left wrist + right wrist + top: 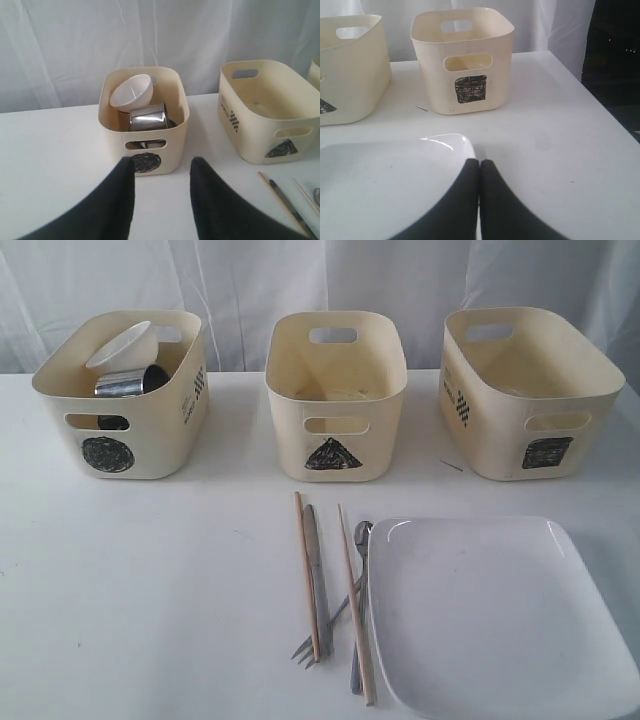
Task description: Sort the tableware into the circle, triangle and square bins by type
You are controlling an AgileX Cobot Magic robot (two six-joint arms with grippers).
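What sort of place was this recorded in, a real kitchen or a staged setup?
Probably a staged lab tabletop, not a kitchen: a plain white table, a white curtain as backdrop, and the circle bin, triangle bin and square bin lined up with scribbled marks.

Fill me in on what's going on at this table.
A two-armed robot is sorting tableware into three marked tubs. The circle bin already holds a white bowl and a steel mug. The chopsticks, knife, fork, spoon and square plate lie on the table before the triangle bin and square bin. The left gripper is open and empty, facing the circle bin; the right gripper is shut by the plate's corner.
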